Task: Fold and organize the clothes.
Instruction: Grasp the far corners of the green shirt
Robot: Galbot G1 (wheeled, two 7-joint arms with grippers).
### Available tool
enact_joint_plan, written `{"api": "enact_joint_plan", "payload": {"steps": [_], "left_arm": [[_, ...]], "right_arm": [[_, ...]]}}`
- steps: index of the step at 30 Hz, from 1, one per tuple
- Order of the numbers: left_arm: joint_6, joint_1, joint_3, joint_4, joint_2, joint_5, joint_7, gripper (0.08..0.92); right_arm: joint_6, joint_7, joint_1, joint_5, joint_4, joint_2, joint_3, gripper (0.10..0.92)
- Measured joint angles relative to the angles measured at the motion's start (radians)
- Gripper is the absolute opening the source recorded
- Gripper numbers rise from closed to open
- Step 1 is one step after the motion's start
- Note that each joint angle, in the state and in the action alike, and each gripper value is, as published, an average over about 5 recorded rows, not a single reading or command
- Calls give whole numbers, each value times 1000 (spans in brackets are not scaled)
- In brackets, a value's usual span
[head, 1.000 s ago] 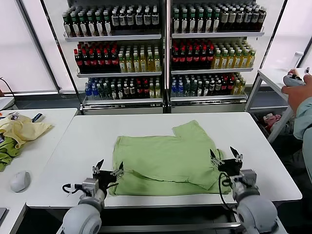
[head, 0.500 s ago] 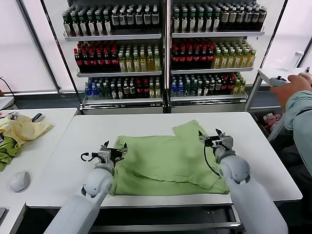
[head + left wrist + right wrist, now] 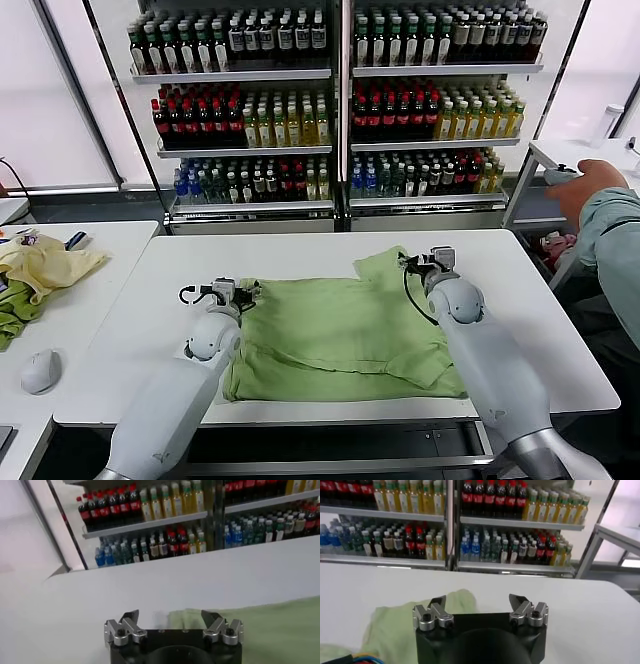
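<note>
The clothes, one light green shirt point(image 3: 340, 335), lie on the white table point(image 3: 300, 255), partly folded, with one sleeve sticking out at the back right. My left gripper point(image 3: 228, 292) is open over the shirt's back left corner, with nothing between its fingers. My right gripper point(image 3: 425, 262) is open and empty by the tip of that sleeve. In the left wrist view the left gripper point(image 3: 170, 615) hovers over the shirt's edge point(image 3: 260, 625). The right wrist view has the right gripper point(image 3: 477, 600) at the sleeve's end point(image 3: 395, 625).
A pale yellow cloth point(image 3: 45, 265), a darker green cloth point(image 3: 15, 310) and a mouse point(image 3: 40, 370) lie on the side table at the left. Drink shelves point(image 3: 330, 110) stand behind. A person's arm point(image 3: 600, 215) reaches in at the right.
Both arms have stretched forward from the table's front edge to the shirt's far side. Both grippers stayed open. The person's hand moved a little.
</note>
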Motion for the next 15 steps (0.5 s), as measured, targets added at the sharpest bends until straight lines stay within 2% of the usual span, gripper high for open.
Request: {"api": "enact_joint_plan", "payload": {"steps": [7,11,15], "left_arm": [[7,-15,-1,32,-3,-57,10,820],[7,-15,2,37,1,-89,18,766],[7,-10,4,35,7,-115,29,655]], "right_arm": [[6,-15,31,-4,-86,36,-4,806],[5,-20,42,0,-121,50,-2,707],[1,-23,43,12,-143,58,6,595]]}}
